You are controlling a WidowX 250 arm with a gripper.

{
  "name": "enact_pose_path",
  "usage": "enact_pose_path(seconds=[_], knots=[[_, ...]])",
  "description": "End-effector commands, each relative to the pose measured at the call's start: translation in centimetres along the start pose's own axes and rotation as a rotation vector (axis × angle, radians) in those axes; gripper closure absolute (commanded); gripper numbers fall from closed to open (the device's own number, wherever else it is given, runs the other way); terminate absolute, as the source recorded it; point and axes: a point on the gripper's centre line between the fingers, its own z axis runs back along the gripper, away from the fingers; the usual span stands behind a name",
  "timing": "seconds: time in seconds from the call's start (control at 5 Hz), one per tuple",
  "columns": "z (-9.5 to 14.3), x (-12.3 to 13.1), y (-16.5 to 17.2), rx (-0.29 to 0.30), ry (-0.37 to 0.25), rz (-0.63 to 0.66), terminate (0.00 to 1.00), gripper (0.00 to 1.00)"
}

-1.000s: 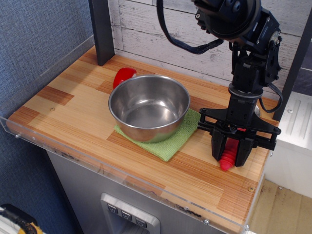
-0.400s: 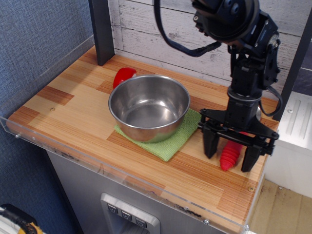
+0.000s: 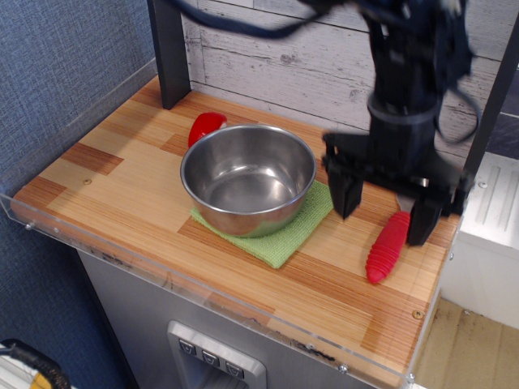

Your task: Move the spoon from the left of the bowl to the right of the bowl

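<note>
The spoon lies flat on the wooden counter to the right of the bowl, its ribbed red handle pointing toward the front edge; its metal head is hidden behind my gripper. The steel bowl stands on a green cloth mid-counter. My gripper hangs above the spoon's far end, fingers spread wide and empty, lifted clear of the handle. The arm is motion-blurred.
A small smooth red rounded piece lies behind the bowl at its left. A dark post stands at the back left. A clear acrylic rim runs along the counter's front edge. The counter's right edge is close to the spoon.
The gripper, shut on the spoon's red handle a second ago, opened and let it go on the counter, then rose and widened. The spoon stays to the right of the bowl.
</note>
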Motion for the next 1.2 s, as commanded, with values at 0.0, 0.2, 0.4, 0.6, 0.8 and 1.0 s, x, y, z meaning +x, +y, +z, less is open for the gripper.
enact_pose_path(seconds=[0.0,0.2,0.4,0.6,0.8,1.0], knots=[[5.7,0.7,4.0,0.016,-0.143,0.043,0.0,0.0],[5.8,2.1,6.3,0.043,-0.109,0.077,0.0,0.0],[5.8,3.0,7.3,0.049,-0.087,0.066,0.0,0.0],[5.5,3.2,7.7,0.043,-0.067,0.061,0.0,0.0],[5.1,3.1,8.0,0.025,-0.05,0.057,0.0,0.0],[5.0,3.0,8.2,0.015,-0.044,0.057,1.0,0.0]])
